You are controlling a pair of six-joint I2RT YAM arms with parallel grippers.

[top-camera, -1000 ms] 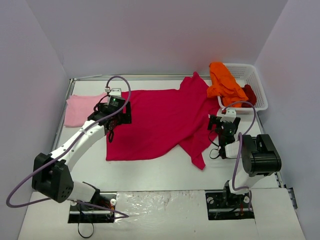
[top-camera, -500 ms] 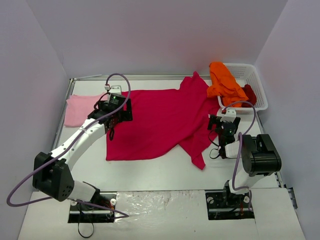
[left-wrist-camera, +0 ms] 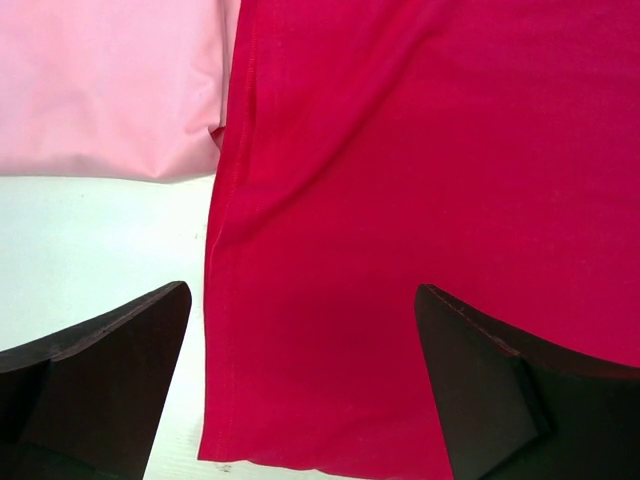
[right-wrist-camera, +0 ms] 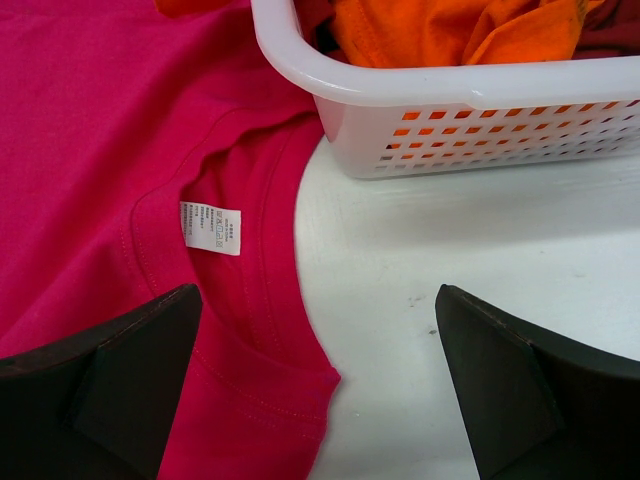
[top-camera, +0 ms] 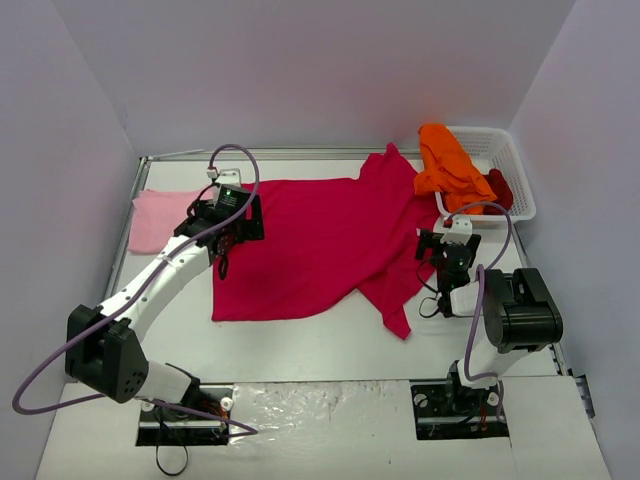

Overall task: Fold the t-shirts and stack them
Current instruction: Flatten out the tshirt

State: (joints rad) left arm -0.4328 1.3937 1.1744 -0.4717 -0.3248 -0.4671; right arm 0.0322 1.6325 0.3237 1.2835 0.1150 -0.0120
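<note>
White walls close round a pale surface, and the crimson-magenta t-shirt lies spread almost flat across the middle of it. It looks laid out as the garment to be folded now. No fold is made in it yet, and its near sleeve is rumpled.

The left fingers stand wide apart with nothing between them. They hover over this shirt's left edge, probably lined up to pinch the hem there. The right fingers are equally wide and empty. They hang over the opposite end, at the collar, where a white label shows inside the neckline. One arm at each end suits lifting the cloth evenly.

The pale pink t-shirt lies flat against the crimson shirt's left edge, touching it. Its neat rectangular shape suggests it is already folded and marks where the stack begins.

Just beyond the crimson shirt's collar end sits the basket. The orange t-shirt spills over its rim on the side facing the crimson shirt. The dark red t-shirt is bunched inside, farther from the crimson shirt. Both seem to be waiting their turn.

The count is four t-shirts, one of each colour, of which one is spread, one apparently folded and two in the basket. There is one basket, and there are two arms with two fingers each.
</note>
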